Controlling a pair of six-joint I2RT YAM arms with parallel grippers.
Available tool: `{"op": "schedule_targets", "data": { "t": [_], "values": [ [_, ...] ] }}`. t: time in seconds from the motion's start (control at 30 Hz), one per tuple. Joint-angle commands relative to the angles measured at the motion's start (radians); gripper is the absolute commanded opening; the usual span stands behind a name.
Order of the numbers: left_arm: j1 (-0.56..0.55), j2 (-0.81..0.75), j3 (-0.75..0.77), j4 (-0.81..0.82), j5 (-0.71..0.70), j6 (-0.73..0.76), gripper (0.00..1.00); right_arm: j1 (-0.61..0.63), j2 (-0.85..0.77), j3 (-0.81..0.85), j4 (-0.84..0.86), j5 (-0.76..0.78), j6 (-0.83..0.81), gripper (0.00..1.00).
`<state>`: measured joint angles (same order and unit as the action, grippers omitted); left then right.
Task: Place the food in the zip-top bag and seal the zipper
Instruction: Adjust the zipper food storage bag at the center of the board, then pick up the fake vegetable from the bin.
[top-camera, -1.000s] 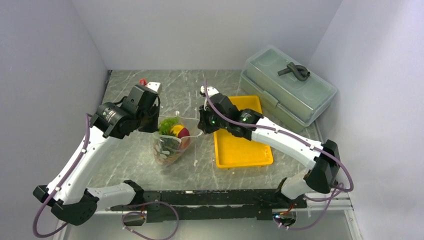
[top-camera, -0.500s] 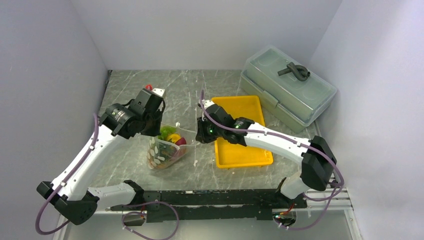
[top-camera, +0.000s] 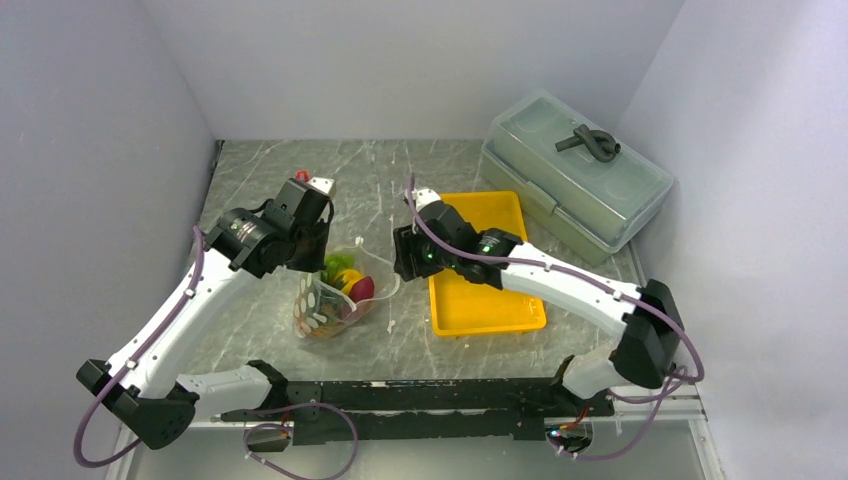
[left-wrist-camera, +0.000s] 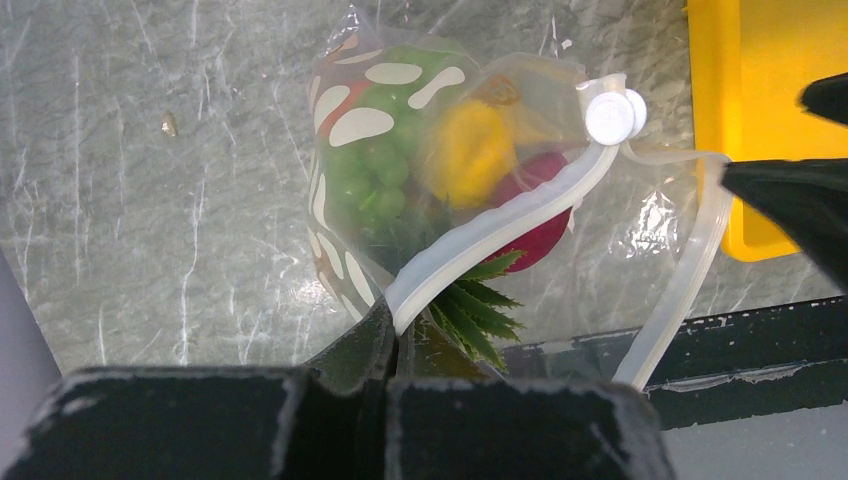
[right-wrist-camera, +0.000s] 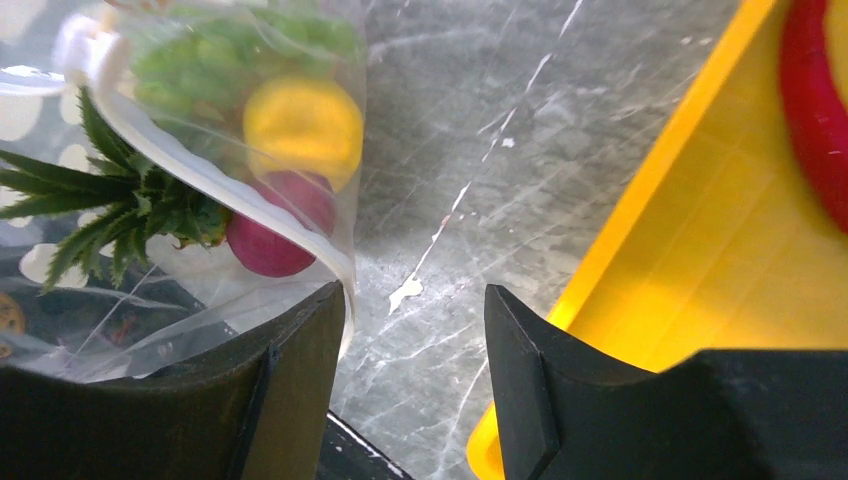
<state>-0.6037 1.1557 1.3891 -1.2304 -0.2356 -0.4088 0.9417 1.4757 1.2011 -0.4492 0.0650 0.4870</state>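
Grey marble table (top-camera: 255, 175), white walls (top-camera: 400, 60); bag (top-camera: 328, 308) near yellow tray (top-camera: 482, 300).

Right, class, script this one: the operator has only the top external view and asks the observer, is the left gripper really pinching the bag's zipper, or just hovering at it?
Observer: Pinching. The left wrist view shows the left gripper shut on one end of the zipper.
Operator: Is the mouth sealed?
Observer: No. The zipper's two strips gape apart, and the pineapple crown pokes out at the mouth.
Operator: And the right gripper?
Observer: Open. In the right wrist view the right gripper clamps nothing; the edge of the zip-top bag lies beside one finger.
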Motion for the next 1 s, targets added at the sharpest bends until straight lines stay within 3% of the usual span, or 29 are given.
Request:
{"op": "schedule_targets", "data": {
  "t": [0.0,0.27,0.5,0.77,0.97],
  "values": [
    [0.002,-0.005,0.004,0.041,0.008,0.004,0.00,-0.019,-0.109,0.063,-0.046,0.103,-0.071,0.57],
    [0.003,-0.008,0.014,0.034,0.010,0.004,0.00,-0.137,-0.239,-0.017,-0.070,0.144,-0.179,0.65],
    [0.002,-0.001,0.024,0.030,0.016,0.004,0.00,-0.231,-0.293,-0.171,0.052,0.163,-0.281,0.79],
    [0.003,0.000,0.033,0.022,0.014,0.004,0.00,-0.311,-0.258,-0.338,0.270,0.144,-0.304,0.89],
    [0.002,-0.016,0.022,0.017,0.010,-0.002,0.00,-0.394,-0.163,-0.346,0.346,0.023,-0.293,0.92]
  ]
}}
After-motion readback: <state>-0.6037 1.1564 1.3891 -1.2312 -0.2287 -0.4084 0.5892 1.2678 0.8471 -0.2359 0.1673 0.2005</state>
